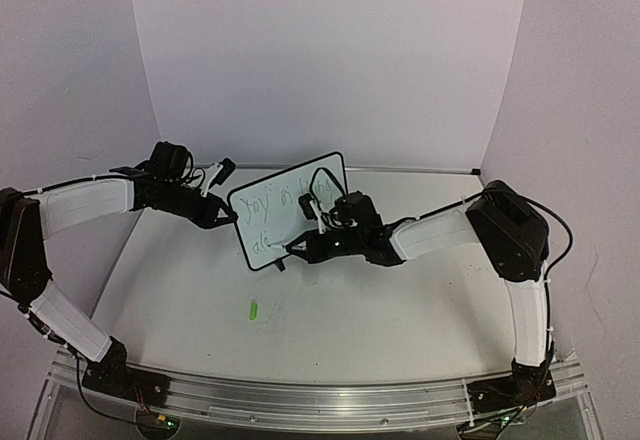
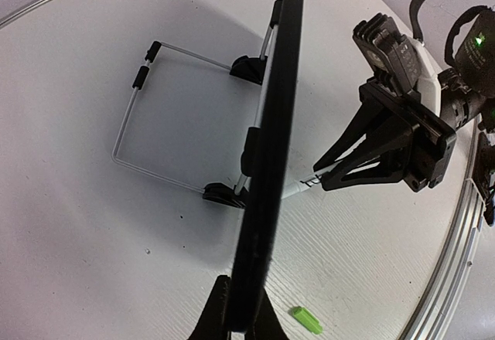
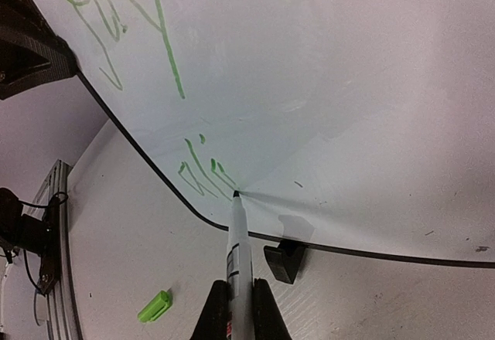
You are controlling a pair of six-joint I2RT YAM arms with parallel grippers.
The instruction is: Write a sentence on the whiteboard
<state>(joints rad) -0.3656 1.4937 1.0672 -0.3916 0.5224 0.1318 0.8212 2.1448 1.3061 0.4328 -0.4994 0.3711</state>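
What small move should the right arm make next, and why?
Probably slide the marker tip onward along the lower line. The right gripper is shut on the marker, whose tip touches the whiteboard just past the short second line of the sentence, with bare white beyond; the left gripper clamps the board's edge.

Seen from above, the thin green handwritten scrawl (image 1: 270, 204) on the small black-framed white board (image 1: 290, 182) is too small to read, partly behind the black right arm (image 1: 352, 222). The left wrist view hides its face.
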